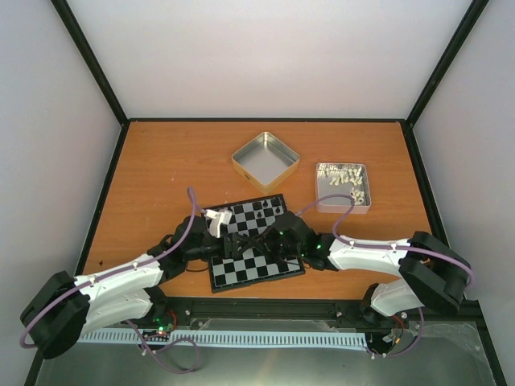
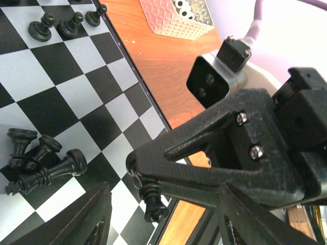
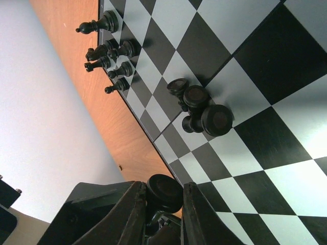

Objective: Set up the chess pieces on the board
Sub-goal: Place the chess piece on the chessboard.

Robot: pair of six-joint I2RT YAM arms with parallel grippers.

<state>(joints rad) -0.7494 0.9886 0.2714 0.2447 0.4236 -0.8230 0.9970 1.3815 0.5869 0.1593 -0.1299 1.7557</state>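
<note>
Left pincer (image 2: 164, 217): being held spread over the board (image 1: 241, 273), with nothing pinched.
Right pincer (image 3: 163, 201): being pressed together on one black piece (image 3: 164, 189), well above the squares.
Board: being carried by the surface (image 1: 161, 161), near its front edge, beneath both pincers.
Chess pieces (image 3: 199, 109): a small heap being seen toppled mid-board; the edge row (image 3: 110, 56) is standing along the far rim.

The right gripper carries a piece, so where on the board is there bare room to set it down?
Free: the bare squares between the standing row at the far-right corner of the board and the toppled heap mid-board. Crowded: that row, the heap, and the middle by the heap, where the right gripper holds its black piece.
</note>
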